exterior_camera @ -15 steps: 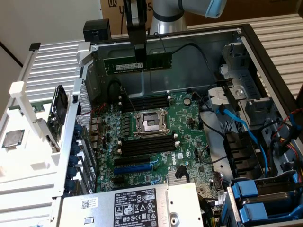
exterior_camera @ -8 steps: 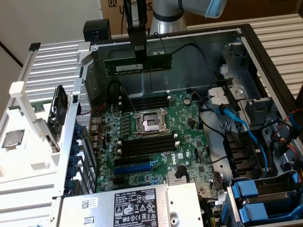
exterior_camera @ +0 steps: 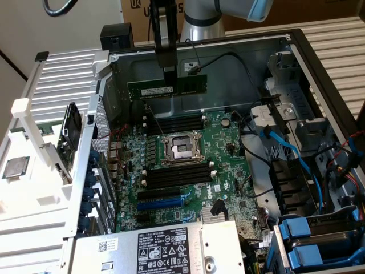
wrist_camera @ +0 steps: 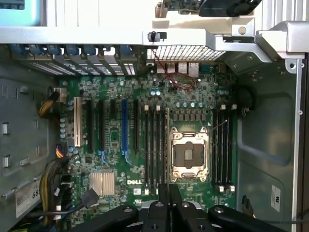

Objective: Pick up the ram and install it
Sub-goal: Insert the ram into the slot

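The gripper [exterior_camera: 169,84] hangs over the open computer case [exterior_camera: 296,51]. Its jaws are narrow and clamped on the top edge of the ram [exterior_camera: 188,85] — a dark-green stick held level and on edge. The ram carries a white label [exterior_camera: 155,91] whose print is too small to read. In the exterior view the ram is in the air on the far side of the processor socket [exterior_camera: 181,149], above and clear of the black memory slots [exterior_camera: 174,121] just beyond that socket. A second bank of slots [exterior_camera: 177,174] lies on the socket's near side.

In the wrist view the black fingers [wrist_camera: 163,193] stand close together, just beside the socket [wrist_camera: 188,157]. "DELL" is printed in white on the green motherboard [wrist_camera: 111,145], a little way from the socket. Nearer the exterior camera than the socket sits a power supply [exterior_camera: 114,248] with a black label [exterior_camera: 165,254] — white lettering, too fine to read.
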`<state>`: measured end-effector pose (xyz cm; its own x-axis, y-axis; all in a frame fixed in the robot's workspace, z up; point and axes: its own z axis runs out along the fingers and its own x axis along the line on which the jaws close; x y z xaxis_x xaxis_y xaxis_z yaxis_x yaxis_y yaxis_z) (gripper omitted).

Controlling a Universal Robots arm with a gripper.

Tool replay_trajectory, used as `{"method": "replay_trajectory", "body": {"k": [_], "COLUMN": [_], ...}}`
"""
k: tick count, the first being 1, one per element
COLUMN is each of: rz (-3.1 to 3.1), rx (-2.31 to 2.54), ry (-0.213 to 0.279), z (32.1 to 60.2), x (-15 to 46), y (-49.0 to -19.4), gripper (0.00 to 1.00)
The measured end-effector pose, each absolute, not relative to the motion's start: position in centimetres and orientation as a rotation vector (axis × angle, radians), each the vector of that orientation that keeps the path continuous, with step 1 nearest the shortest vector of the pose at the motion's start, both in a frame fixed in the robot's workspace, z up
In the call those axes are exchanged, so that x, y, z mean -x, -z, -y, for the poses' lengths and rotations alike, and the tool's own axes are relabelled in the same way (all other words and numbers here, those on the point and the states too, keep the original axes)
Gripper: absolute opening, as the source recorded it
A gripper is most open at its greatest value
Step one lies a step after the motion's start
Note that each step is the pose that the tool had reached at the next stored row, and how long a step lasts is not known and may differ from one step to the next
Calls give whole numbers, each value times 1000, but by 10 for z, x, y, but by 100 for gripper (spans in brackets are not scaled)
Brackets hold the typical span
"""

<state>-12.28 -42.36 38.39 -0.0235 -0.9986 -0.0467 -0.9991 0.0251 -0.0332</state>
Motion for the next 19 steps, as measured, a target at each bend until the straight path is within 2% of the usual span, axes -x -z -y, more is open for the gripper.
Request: {"method": "replay_trajectory", "body": {"k": [19], "rz": [-2208], "rx": [2155], "ry": [-14], "z": [424], "x": [114], "y": [-347], "gripper": [12]}}
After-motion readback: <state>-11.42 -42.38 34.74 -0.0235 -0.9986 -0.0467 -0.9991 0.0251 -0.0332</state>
